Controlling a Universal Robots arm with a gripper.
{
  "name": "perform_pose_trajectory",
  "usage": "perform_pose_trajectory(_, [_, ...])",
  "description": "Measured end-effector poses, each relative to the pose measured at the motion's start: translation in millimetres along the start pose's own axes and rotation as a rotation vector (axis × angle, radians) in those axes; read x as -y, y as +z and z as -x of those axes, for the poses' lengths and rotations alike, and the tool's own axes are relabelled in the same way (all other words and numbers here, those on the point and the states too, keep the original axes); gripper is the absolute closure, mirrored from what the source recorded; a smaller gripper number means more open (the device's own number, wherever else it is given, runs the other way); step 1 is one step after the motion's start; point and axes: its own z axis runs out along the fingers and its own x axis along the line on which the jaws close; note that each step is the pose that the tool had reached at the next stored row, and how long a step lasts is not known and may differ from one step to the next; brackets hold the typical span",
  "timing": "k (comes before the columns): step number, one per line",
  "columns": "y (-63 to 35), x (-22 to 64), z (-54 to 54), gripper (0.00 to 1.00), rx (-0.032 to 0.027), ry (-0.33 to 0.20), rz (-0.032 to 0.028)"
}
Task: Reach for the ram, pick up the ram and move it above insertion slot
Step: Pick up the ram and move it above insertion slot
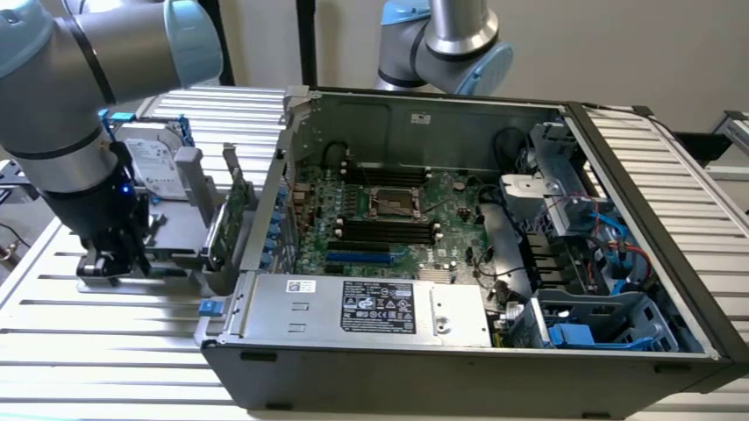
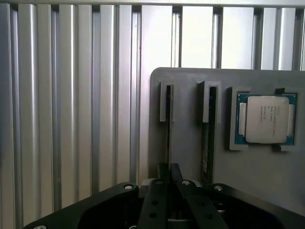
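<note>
Exterior view: a grey and light-blue robot arm (image 1: 70, 105) comes down on the exterior view's left, over a slatted metal table (image 1: 105, 351). Its black gripper (image 1: 105, 261) sits low on a grey holder (image 1: 175, 254) that lies just left of an open computer case (image 1: 468, 373). A silver hard drive (image 1: 153, 162) stands on the far part of the holder. A green expansion card (image 1: 240, 206) stands upright between the holder and the case wall. Inside the case lies a green motherboard (image 1: 451, 206) with a square processor socket (image 1: 392, 200) near its middle. Long black memory slots (image 1: 381, 230) run just beside the socket on its near side, well apart from the gripper. A labelled silver power supply (image 1: 363, 307) fills the near left corner of the case. A second arm (image 1: 451, 39) rises behind the case's far wall.

Wrist view: the camera looks down past the gripper (image 2: 169, 168) onto the grey holder (image 2: 186, 143), which rests on the slatted table (image 2: 71, 95). The ram (image 2: 168, 119) stands on edge in a narrow groove of the holder, seen as a thin dark line. The two black fingers (image 2: 163, 172) sit tight against either side of the ram's end and appear clamped on it, with the ram seated in its groove. A second stick (image 2: 208, 124) stands in a parallel groove just beside it. Beyond that, a silver-capped processor chip (image 2: 267, 119) lies flat in a square recess.
</note>
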Motion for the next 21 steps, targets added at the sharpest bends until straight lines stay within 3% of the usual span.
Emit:
perform_pose_trajectory(13, [-24.7, -0.7, -0.1, 0.87, 0.0017, -0.004, -0.0001])
perform_pose_trajectory(21, [-58.1, 1.7, -0.2, 0.87, 0.0055, -0.007, -0.0001])
